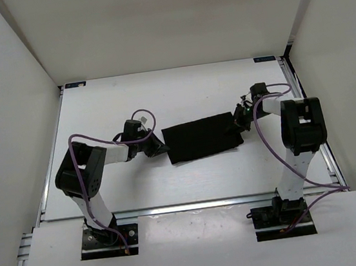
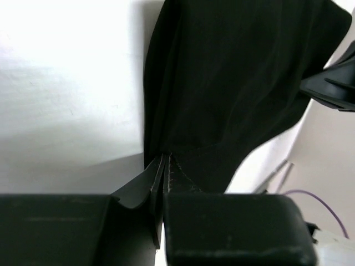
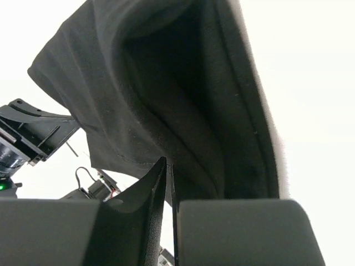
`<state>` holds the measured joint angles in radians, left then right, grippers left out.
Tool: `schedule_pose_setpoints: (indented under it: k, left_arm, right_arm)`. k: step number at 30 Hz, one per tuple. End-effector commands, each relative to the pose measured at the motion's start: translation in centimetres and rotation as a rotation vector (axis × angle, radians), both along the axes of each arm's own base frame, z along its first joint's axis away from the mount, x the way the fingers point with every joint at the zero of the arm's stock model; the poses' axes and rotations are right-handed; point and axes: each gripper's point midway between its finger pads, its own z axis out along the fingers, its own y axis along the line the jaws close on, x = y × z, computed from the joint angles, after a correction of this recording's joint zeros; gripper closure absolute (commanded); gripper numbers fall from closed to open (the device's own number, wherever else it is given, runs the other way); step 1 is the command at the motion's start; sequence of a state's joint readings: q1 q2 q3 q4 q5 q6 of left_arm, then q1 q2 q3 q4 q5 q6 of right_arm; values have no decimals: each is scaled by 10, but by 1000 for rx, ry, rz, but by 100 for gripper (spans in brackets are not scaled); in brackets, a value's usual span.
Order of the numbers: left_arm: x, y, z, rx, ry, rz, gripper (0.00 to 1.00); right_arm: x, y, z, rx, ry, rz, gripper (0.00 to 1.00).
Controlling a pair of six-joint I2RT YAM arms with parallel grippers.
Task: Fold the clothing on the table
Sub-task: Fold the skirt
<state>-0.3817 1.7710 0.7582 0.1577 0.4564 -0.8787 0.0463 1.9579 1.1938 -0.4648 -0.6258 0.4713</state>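
Observation:
The clothing (image 1: 201, 140) is a black rectangle of limp fabric spread across the middle of the white table (image 1: 128, 100), stretched between both grippers. My left gripper (image 1: 163, 146) is shut on its left edge; in the left wrist view the fingertips (image 2: 165, 158) pinch a stitched hem of the clothing (image 2: 233, 83). My right gripper (image 1: 237, 124) is shut on its right edge; in the right wrist view the tips (image 3: 168, 163) close on a fold of the clothing (image 3: 166, 94), which sags open like a pocket. Each wrist view shows the other gripper at the far end.
White walls enclose the table on the left, back and right. Aluminium rails run along the right edge (image 1: 304, 98) and the near edge (image 1: 193, 206). Purple cables loop above both wrists (image 1: 143, 114). Both arm bases stand at the near edge.

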Motion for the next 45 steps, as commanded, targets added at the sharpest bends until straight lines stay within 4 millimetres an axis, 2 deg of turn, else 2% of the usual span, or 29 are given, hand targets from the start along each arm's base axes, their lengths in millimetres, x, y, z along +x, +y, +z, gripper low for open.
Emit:
schedule_pose_setpoints:
  k: [1,3,4,6,7,8,9,10,13,16,18,21,25,29,32,34,38,42,44,45]
  left_arm:
    - [5,13,-12,125,-25,28,89]
    - [6,12,-10,115,-29,35,89]
    - [12,10,-1,90,-44,43,90]
    - [22,10,17,52,-75,52,90]
    - [26,8,32,24,-99,50,89]
    - [32,11,43,5,-116,55,88]
    - [36,14,57,-15,-138,63,88]
    - [40,16,70,-33,-160,66,87]
    - [44,26,93,-74,-180,75,87]
    - [44,37,105,-92,-192,75,87]
    - [40,45,99,-63,-180,87,87]
    - [31,53,76,-6,-135,88,86]
    - [26,57,46,94,-108,89,87]
    - [23,57,27,168,-91,66,87]
    - [18,52,12,227,-63,25,88]
    - [18,48,9,244,-60,17,88]
    - [13,35,0,261,-43,-20,88]
    - [-3,22,-15,263,-7,-65,88]
    - [-4,15,-14,257,-11,-71,88]
    - [-7,14,-19,267,-2,-80,88]
  right_arm:
    - [14,-2,11,37,-33,-5,88]
    - [16,-3,21,65,-62,-1,82]
    - [19,-4,29,60,-95,1,81]
    - [25,-12,58,31,-192,-1,76]
    - [22,-15,61,11,-198,4,68]
    - [21,-16,74,-4,-240,14,64]
    - [24,-30,82,-31,-271,-19,50]
    - [21,-37,79,-63,-268,-16,44]
    - [14,-58,66,-176,-254,1,42]
    - [3,-64,44,-209,-184,60,41]
    - [4,-67,33,-237,-183,94,41]
    - [7,-64,23,-247,-193,125,39]
    - [18,-61,22,-209,-238,114,38]
    - [26,-63,15,-186,-225,98,38]
    - [29,-60,10,-174,-213,118,38]
    - [34,-57,10,-175,-237,134,39]
    - [30,-46,-1,-125,-203,158,40]
    - [27,-31,-5,19,-181,140,46]
    - [17,-23,-8,86,-143,122,49]
    - [14,-17,-8,112,-147,130,54]
